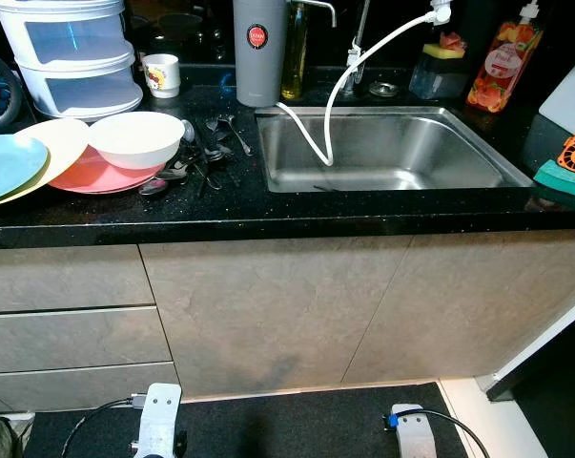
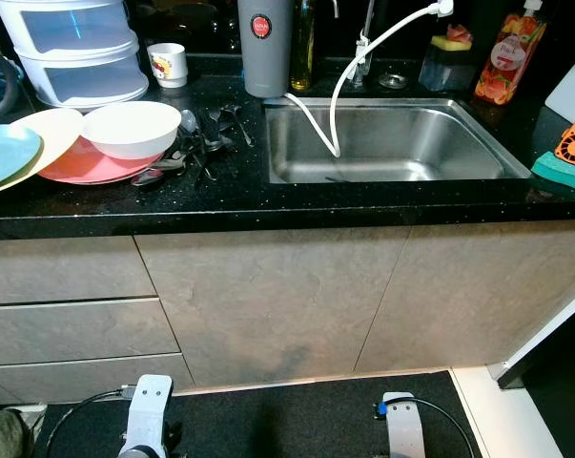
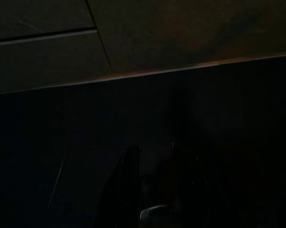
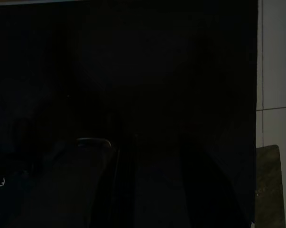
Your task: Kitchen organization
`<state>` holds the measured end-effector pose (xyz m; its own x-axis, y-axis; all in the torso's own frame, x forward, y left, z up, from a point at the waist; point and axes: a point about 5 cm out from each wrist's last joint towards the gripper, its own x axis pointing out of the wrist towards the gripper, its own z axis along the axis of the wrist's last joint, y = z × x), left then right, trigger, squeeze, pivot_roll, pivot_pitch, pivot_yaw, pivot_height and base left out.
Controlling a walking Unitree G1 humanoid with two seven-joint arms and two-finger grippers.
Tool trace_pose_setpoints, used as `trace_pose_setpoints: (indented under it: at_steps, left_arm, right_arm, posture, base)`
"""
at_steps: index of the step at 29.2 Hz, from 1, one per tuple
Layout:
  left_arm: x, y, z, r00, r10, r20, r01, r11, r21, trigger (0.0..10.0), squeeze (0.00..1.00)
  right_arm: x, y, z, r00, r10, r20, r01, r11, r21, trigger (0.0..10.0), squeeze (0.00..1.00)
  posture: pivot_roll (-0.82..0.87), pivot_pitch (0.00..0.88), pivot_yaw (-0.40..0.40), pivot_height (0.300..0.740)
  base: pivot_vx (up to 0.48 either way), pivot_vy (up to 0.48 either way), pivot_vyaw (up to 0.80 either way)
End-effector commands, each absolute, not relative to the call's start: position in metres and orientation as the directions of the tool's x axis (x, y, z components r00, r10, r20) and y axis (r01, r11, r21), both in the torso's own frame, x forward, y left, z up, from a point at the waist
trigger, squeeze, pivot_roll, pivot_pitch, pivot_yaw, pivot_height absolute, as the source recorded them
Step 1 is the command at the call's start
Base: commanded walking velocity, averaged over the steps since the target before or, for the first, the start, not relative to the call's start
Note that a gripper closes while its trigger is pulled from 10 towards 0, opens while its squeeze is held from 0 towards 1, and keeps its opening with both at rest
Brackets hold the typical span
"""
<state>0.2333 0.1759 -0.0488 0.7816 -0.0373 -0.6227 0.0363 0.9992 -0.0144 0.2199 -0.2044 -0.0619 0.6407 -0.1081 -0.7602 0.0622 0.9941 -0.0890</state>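
On the black counter (image 1: 220, 205), left of the sink, a white bowl (image 1: 136, 138) sits on a pink plate (image 1: 96, 176). A cream plate (image 1: 53, 143) and a blue plate (image 1: 9, 164) overlap beside it. Several spoons and forks (image 1: 203, 153) lie in a pile between the bowl and the steel sink (image 1: 392, 153). Both arms hang low in front of the cabinet, the left wrist (image 1: 158, 420) and the right wrist (image 1: 416, 434) at the bottom edge. In the dark wrist views my left gripper (image 3: 153, 147) and right gripper (image 4: 150, 137) show faint fingers standing apart, holding nothing.
A white hose (image 1: 335, 95) hangs into the sink. Along the back stand stacked white containers (image 1: 72, 52), a mug (image 1: 161, 74), a grey tumbler (image 1: 258, 52), an oil bottle (image 1: 294, 48) and a soap bottle (image 1: 502, 57). A green sponge (image 1: 562, 179) lies at the right. Drawers (image 1: 68, 324) sit below left.
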Motion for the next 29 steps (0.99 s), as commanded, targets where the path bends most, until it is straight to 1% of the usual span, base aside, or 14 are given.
trace_pose_setpoints:
  at_steps: [1,4,11,21,29]
  left_arm:
    - [0.225,0.174,-0.056,0.755,-0.038,-0.654,0.026,0.999,-0.029,10.0,0.00]
    - [0.224,0.173,-0.056,0.760,-0.032,-0.650,0.007,0.999,-0.042,10.0,0.00]
    - [0.225,0.174,-0.055,0.760,-0.033,-0.650,0.033,0.999,-0.012,10.0,0.00]
    - [0.222,0.180,-0.056,0.760,-0.026,-0.649,0.036,0.999,0.002,10.0,0.00]
    - [0.219,0.179,-0.057,0.758,-0.025,-0.651,0.031,1.000,-0.002,10.0,0.00]
  right_arm:
    - [0.215,-0.205,-0.065,0.630,-0.109,-0.769,0.066,0.994,-0.087,10.0,0.00]
    - [0.217,-0.203,-0.064,0.636,-0.104,-0.765,0.059,0.994,-0.086,10.0,0.00]
    - [0.225,-0.199,-0.060,0.639,-0.085,-0.765,0.055,0.996,-0.065,10.0,0.00]
    - [0.222,-0.192,-0.063,0.643,-0.079,-0.762,0.060,0.997,-0.053,10.0,0.00]
    - [0.216,-0.206,-0.064,0.634,-0.084,-0.769,0.054,0.996,-0.065,10.0,0.00]
  posture:
    - [-0.02,0.150,0.002,0.740]
    - [-0.01,0.155,0.009,0.740]
    - [0.02,0.143,0.008,0.740]
    - [0.02,0.132,0.022,0.740]
    - [0.02,0.131,0.012,0.740]
  base:
    - [0.000,0.000,0.00]
    - [0.000,0.000,0.00]
    - [0.000,0.000,0.00]
    - [0.000,0.000,0.00]
    - [0.000,0.000,0.00]
